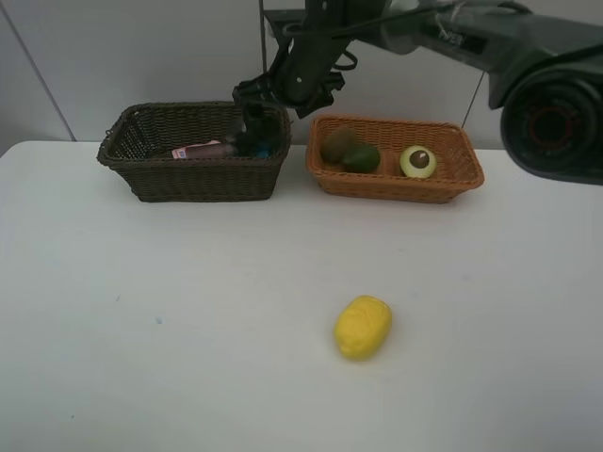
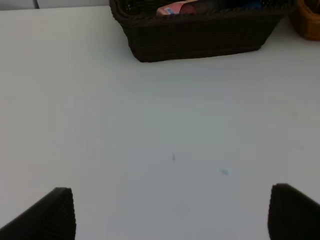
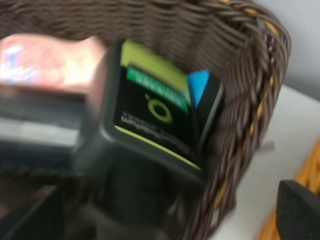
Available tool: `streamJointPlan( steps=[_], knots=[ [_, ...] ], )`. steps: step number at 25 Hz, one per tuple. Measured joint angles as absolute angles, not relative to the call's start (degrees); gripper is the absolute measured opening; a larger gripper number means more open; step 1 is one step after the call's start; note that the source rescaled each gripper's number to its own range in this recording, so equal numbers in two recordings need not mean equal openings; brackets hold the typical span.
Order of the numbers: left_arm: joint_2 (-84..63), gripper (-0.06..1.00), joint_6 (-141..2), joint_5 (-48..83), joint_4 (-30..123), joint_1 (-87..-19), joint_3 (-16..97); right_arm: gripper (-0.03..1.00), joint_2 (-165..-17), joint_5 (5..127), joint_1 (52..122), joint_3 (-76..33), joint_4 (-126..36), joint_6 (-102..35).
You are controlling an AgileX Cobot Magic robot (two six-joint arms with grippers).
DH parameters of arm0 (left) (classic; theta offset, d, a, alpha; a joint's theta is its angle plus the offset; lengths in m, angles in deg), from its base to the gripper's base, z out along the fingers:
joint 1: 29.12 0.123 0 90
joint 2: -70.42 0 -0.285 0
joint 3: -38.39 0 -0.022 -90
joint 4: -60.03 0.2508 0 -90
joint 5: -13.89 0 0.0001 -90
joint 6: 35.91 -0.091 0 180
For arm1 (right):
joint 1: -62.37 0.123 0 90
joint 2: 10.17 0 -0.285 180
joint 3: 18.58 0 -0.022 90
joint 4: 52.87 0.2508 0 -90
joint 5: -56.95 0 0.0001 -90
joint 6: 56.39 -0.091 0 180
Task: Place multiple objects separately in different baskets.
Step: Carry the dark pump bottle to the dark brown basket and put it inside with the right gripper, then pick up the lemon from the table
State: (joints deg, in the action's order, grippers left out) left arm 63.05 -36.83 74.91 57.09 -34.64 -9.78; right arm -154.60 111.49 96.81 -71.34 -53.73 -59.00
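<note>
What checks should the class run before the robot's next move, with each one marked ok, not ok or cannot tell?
1. Lemon reachable, lying alone on the table: ok.
2. Lemon sorted into a basket: not ok.
3. Orange-tan basket has room between the green fruit and the halved avocado: ok.
4. Right pincer clear of the dark brown basket: not ok, it sits at the rim.
5. Right pincer empty: ok; it is wide open, with the black case close below.
6. Left pincer open above bare table: ok.

White table with faint, possibly blue specks, pale wall behind.
</note>
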Motion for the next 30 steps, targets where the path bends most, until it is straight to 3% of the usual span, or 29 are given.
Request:
streamJointPlan(
  steps=[6, 16, 30],
  knots=[
    [63.0, 1.00, -36.8, 74.9, 57.1, -35.2, -9.8, 1.00, -146.3, 125.8, 97.7, -71.7, -53.9, -60.6],
    [63.0, 1.00, -36.8, 74.9, 57.1, -35.2, -9.8, 1.00, -132.6, 126.7, 97.7, -66.3, -55.3, -62.3],
    [63.0, 1.00, -36.8, 74.9, 57.1, -35.2, -9.8, 1.00, -112.1, 125.6, 102.0, -9.5, -49.7, -70.4]
  ],
)
